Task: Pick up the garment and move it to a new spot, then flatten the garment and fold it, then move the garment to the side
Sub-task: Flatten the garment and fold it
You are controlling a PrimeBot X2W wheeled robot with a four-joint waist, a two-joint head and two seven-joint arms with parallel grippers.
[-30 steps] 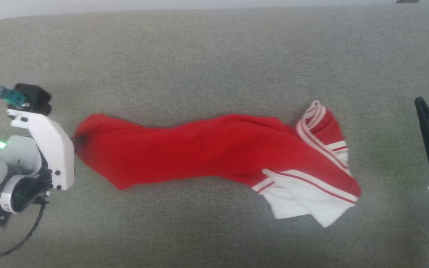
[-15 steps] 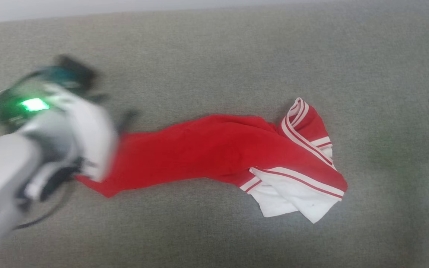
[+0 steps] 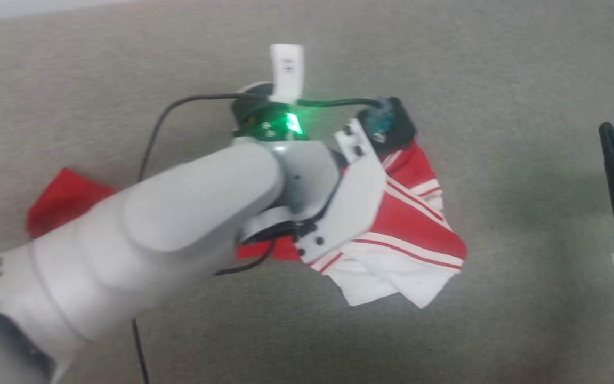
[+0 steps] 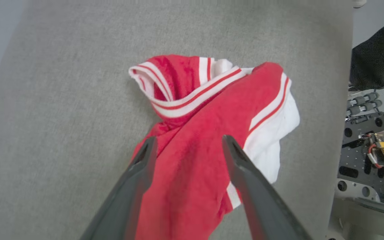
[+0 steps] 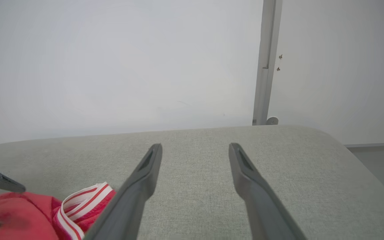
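The garment (image 3: 419,229) lies bunched on the grey surface (image 3: 499,80). Its white panels and striped trim are heaped at the end nearer the right gripper (image 5: 195,146), and a plain red corner pokes out at the other end. The left arm (image 3: 179,224) reaches across the garment's middle, a green light (image 3: 292,124) glowing at its wrist. The left gripper (image 4: 189,140) is poised over the garment's red cloth, its fingers spread apart with a striped fold just beyond the tips. Whether the tips touch the cloth cannot be told. The right gripper stands well apart from the garment, off its white end, with fingers likewise spread and gripping nothing.
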